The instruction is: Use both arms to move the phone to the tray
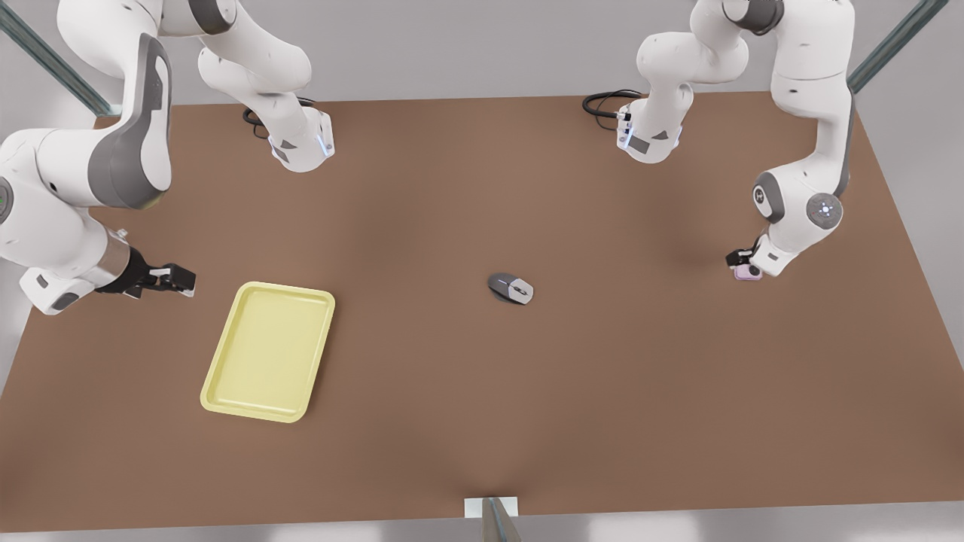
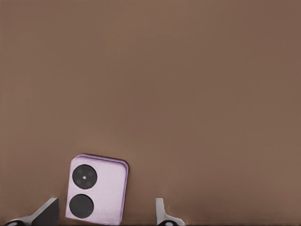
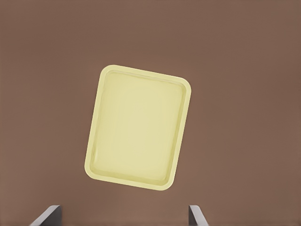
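Low over the phone (image 2: 97,189), left pincer (image 2: 106,213) agape.

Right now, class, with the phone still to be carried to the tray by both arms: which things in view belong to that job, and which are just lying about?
Belong to the job:
- phone
- tray
- left end effector, open, low around the phone
- right end effector, open, waiting beside the tray

Just lying about:
- computer mouse, mid-table
- table
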Robot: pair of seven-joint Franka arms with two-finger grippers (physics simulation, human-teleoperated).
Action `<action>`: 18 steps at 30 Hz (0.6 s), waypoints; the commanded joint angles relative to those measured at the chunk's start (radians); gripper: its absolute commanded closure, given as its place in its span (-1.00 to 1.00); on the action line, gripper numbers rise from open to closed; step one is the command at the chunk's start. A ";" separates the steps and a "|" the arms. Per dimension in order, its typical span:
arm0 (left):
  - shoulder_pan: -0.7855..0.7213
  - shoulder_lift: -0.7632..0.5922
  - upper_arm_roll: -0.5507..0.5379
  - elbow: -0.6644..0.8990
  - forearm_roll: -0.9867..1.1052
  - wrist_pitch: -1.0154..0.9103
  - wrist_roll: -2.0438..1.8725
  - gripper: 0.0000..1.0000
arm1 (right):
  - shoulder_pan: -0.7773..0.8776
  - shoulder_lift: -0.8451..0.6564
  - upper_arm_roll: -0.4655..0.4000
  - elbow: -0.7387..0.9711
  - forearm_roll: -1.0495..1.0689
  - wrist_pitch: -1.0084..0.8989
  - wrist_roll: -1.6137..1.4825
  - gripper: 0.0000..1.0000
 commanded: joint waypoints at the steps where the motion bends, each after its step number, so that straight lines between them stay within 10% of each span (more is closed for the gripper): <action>1: 0.000 0.008 0.022 -0.016 0.002 0.123 0.373 -1.00 | 0.000 -0.002 0.000 0.000 -0.001 -0.002 0.018 -1.00; 18: 0.041 0.081 0.022 -0.041 -0.030 0.167 0.494 -1.00 | 0.004 0.022 0.005 0.011 -0.024 0.015 0.016 -1.00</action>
